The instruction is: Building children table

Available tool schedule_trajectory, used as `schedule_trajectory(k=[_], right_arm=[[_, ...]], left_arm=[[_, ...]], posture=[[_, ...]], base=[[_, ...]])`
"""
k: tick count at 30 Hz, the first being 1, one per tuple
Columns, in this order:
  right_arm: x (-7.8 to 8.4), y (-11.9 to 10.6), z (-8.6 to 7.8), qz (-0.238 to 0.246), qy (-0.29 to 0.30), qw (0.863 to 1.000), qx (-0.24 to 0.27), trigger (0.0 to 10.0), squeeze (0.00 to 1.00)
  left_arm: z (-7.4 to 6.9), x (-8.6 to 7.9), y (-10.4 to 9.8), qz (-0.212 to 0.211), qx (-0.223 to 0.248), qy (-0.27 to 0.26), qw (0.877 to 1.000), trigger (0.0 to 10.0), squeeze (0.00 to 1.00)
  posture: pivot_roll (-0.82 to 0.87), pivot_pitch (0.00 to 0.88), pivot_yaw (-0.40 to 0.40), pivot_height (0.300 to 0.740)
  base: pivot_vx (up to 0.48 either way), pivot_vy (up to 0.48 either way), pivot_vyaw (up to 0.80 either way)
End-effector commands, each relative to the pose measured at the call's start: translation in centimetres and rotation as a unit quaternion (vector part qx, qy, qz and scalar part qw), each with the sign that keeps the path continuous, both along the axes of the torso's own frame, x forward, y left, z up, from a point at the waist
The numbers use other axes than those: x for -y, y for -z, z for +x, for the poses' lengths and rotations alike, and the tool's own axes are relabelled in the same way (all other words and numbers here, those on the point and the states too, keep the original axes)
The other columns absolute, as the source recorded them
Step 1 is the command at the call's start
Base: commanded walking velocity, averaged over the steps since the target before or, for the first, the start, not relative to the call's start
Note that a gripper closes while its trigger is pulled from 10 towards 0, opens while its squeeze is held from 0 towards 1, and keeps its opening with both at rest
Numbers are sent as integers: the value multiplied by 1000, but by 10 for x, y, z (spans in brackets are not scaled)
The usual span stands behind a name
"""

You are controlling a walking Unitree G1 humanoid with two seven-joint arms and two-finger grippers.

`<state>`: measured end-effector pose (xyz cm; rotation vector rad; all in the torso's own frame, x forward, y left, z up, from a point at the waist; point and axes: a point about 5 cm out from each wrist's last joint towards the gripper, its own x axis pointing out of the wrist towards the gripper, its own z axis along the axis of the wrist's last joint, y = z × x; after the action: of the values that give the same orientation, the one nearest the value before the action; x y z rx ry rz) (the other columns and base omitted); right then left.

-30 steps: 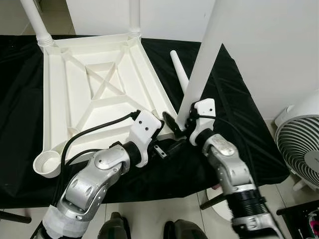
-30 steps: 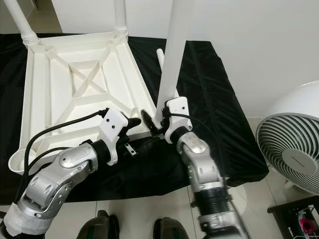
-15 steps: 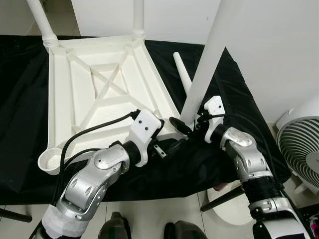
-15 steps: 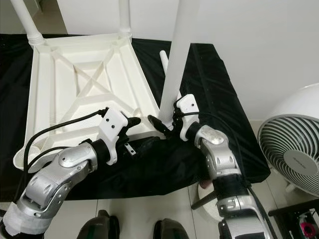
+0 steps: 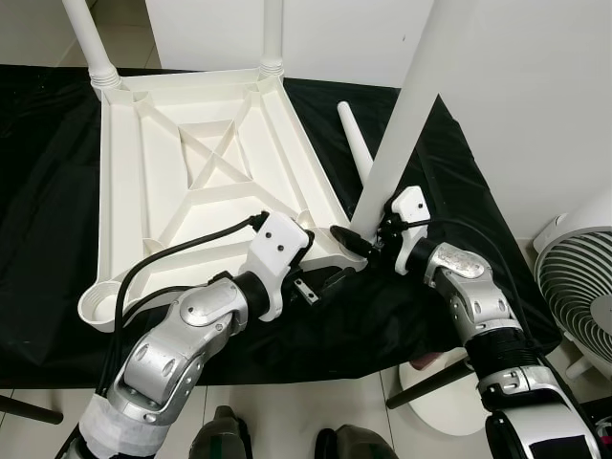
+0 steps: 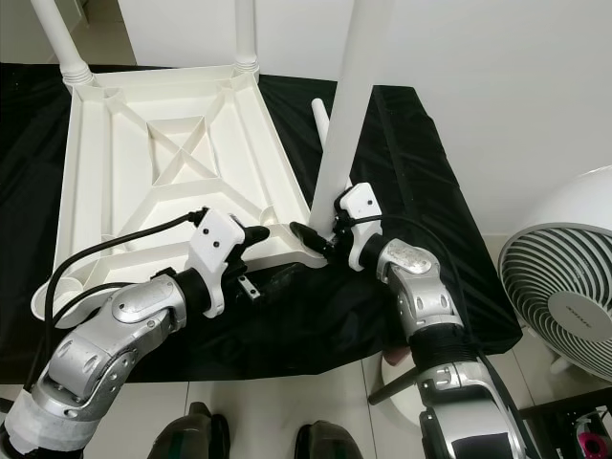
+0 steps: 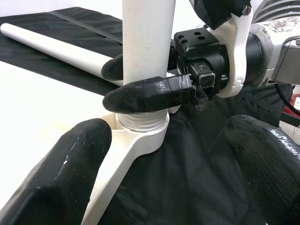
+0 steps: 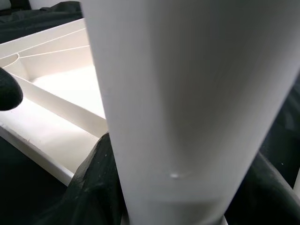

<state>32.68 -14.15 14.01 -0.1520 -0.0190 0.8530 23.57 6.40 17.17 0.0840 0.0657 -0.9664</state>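
Left wrist view: the right gripper (image 7: 140, 79) clamps the white plastic leg (image 7: 147, 37) at centre frame, steadying it upright in the overturned white tabletop's corner socket (image 7: 143, 129); the left gripper (image 7: 168, 164) waits, spread apart.

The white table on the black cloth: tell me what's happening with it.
The white plastic tabletop lies upside down on the black cloth. The right pincer is shut on a white tubular leg standing in the near corner socket. The left pincer waits open beside that corner. Another loose white leg lies on the cloth.
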Motion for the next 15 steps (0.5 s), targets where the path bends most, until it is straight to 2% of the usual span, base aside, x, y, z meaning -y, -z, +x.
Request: schedule_trajectory(k=[1,6,7,15], right_arm=[[3,2,0,-3,2,1000,-1,0,0],[3,2,-1,13,8,1000,-3,0,0],[3,3,-1,17,14,1000,-5,10000,0],[0,4,-2,36,46,998,-14,10000,0]], left_arm=[[-3,2,2,3,-2,16,1000,10000,0],[-4,2,4,6,-6,17,1000,10000,0],[-4,2,5,6,-7,17,1000,10000,0],[-5,1,5,6,-8,15,1000,10000,0]], posture=[[-2,26,-44,740],[-5,31,-42,740],[-5,31,-42,740],[0,40,-49,740]], base=[[0,0,0],[0,0,0],[0,0,0],[0,0,0]])
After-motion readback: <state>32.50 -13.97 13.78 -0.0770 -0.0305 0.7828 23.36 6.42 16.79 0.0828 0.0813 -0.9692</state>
